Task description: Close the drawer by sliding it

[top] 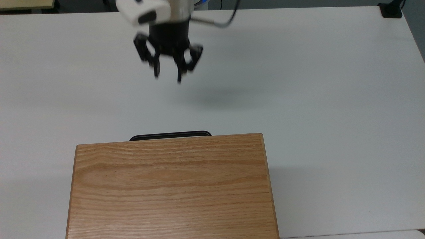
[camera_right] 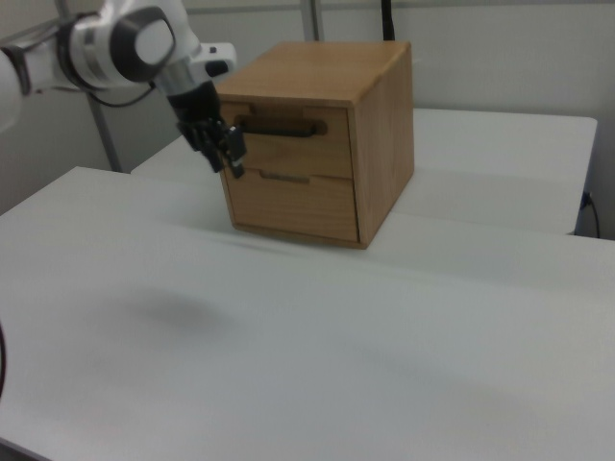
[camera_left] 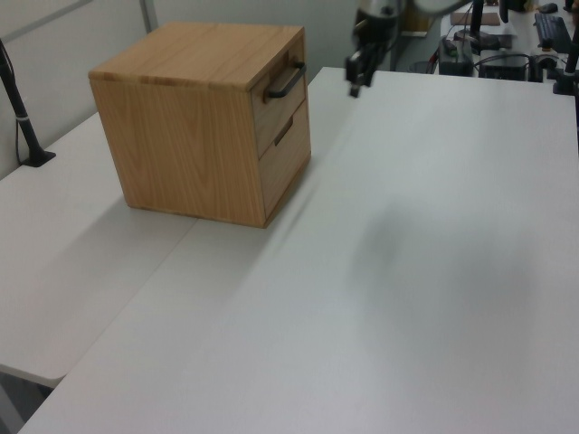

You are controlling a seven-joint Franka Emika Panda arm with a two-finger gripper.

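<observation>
Sitting flush in the cabinet (camera_left: 194, 108), drawer (camera_right: 288, 142) pushed in, gripper (top: 167, 74) released, empty, well apart above the table (top: 332, 99).

Readable text: none can be made out in the top, left or right view.
Oak-grained wooden cabinet (top: 172, 186): no label, brand or number is seen on its top or front.
Black two-finger tool (top: 167, 75): its body is motion-blurred, so no marking can be read.
</observation>
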